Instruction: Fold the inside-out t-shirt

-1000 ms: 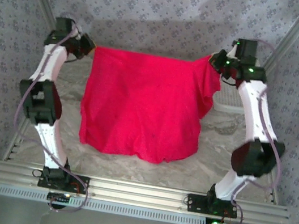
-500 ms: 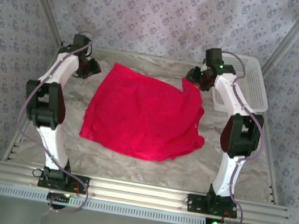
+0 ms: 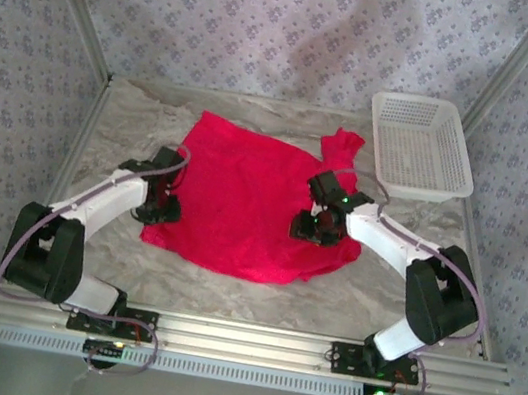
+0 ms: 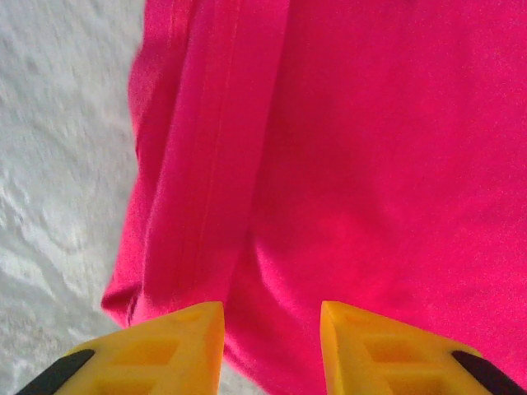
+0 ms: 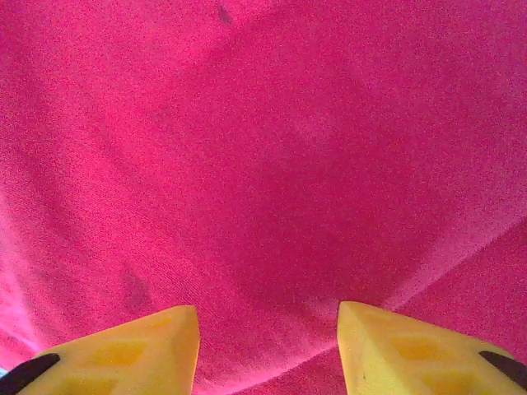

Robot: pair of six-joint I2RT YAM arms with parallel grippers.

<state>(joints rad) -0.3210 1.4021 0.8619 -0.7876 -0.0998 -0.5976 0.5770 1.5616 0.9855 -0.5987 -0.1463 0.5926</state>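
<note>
In the middle of the overhead frame, spread on the grey marbled table (image 3: pixel 228 293), the bright red t-shirt (image 3: pixel 243 204), mostly flat, with soft wrinkles and an uneven lower edge. At its upper right corner, a sleeve (image 3: pixel 341 148) sticking out toward the white mesh basket (image 3: pixel 419 148), near it but not touching. In the upper right corner of the table, that basket, well apart from the left arm but close to the right one. At the left border of the cloth, low over it, the left gripper (image 3: pixel 165 207). In the left wrist view, yellow fingertips (image 4: pixel 181 346) at the bottom of the frame, jaws parted, nothing pinched between them; above them a folded edge of the shirt with a long seam line, and bare table on the left side. Over the right part of the shirt, the right gripper (image 3: pixel 308 227), also low. In the right wrist view, its yellow fingertips (image 5: pixel 140 354) apart as well, jaws released, only smooth red fabric beyond the gap, not grasped.
</note>
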